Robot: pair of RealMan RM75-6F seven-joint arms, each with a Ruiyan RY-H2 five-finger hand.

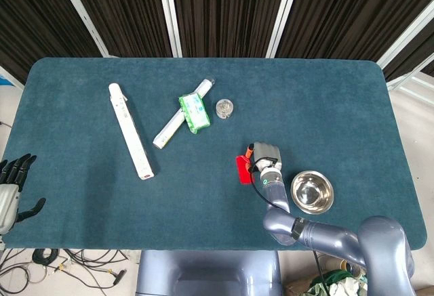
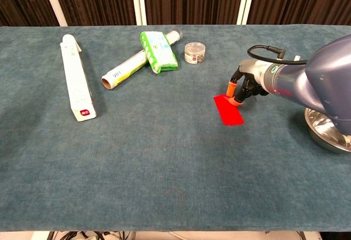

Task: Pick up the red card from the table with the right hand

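Note:
The red card (image 2: 228, 111) lies flat on the blue table cloth, right of centre; the head view shows the red card (image 1: 242, 171) just left of my right hand. My right hand (image 2: 245, 84) hangs over the card's far right corner with its fingers curled down. Its orange fingertips (image 2: 236, 99) touch that corner. Whether the tips pinch the card's edge is hidden. In the head view my right hand (image 1: 265, 156) covers the card's right edge. My left hand (image 1: 9, 192) hovers over the table's left edge, fingers spread, holding nothing.
A steel bowl (image 2: 329, 126) stands close to the right of my right arm. Further back lie a small round jar (image 2: 194, 52), a green packet (image 2: 158, 50) on a foil roll (image 2: 129, 64), and a long white box (image 2: 75, 77) at the left.

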